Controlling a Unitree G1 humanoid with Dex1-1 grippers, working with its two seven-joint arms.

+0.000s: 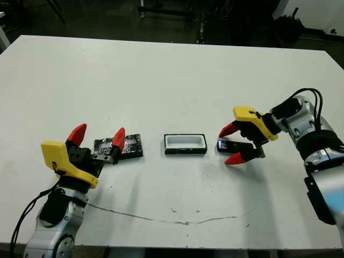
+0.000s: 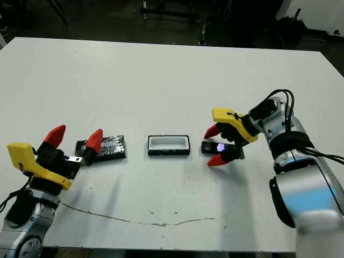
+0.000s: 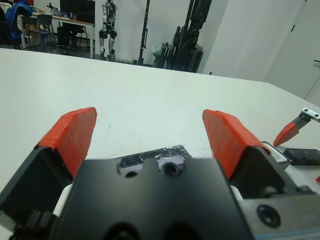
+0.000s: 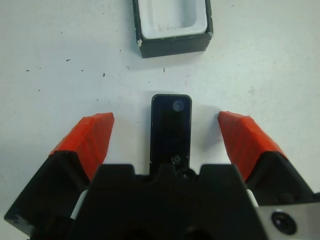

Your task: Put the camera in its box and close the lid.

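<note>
Right tool [image 4: 169, 137] spread wide around glossy flat black camera [image 4: 171, 128].

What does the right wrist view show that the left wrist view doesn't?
Only the right wrist view shows the box up close, empty and white-lined, and the open right pincer straddling the whole camera without touching it. Only the left wrist view shows the lid under the open left pincer, plus a room beyond. Both show the white table and the camera.

Head cams down; wrist cams close.
</note>
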